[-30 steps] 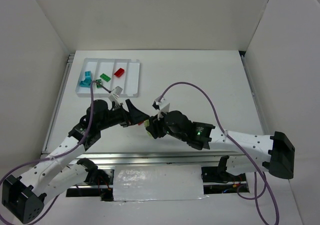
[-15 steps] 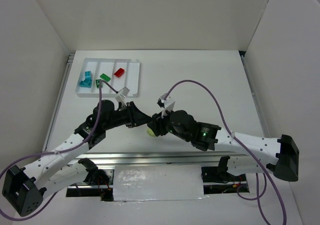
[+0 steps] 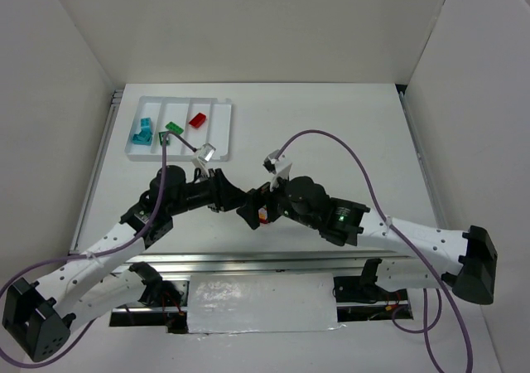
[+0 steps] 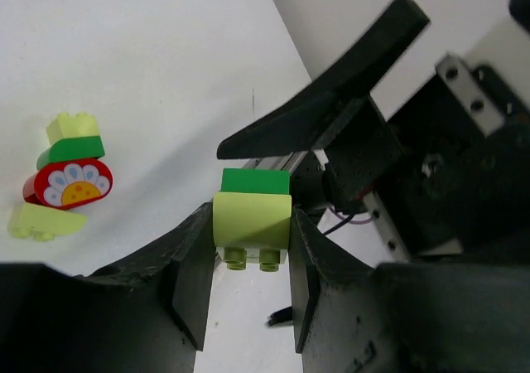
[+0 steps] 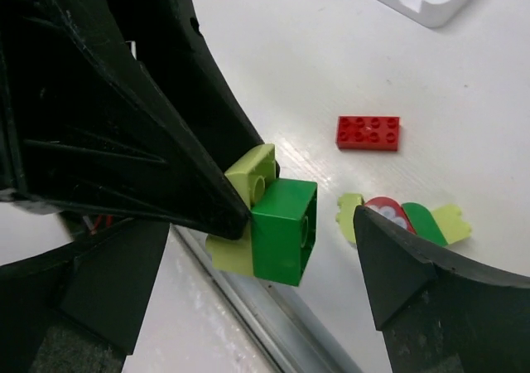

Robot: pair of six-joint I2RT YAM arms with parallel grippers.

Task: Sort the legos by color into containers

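My left gripper (image 4: 251, 253) is clamped on a small yellow-green plastic brick (image 4: 252, 217), with its fingers (image 4: 195, 265) pressing the brick's two side faces. A square green brick (image 4: 256, 181) is stuck to its far end. The pair's long axis therefore runs out along my fingers, and the yellow-green studs point back toward my wrist. I hold the pair above the white table (image 4: 124, 58).

My right gripper (image 5: 265, 294) is spread wide, one finger on each side of the green brick and not touching it.

On the table beyond lie a flat red studded plate (image 5: 368, 133) and a red rounded flower-printed brick (image 4: 68, 182) joined to green and yellow-green pieces.

The white compartmented tray (image 3: 222, 133) sits well apart. It holds teal pieces (image 3: 142, 133), two green pieces (image 3: 174, 128) and a red piece (image 3: 197, 119), each colour in its own compartment.
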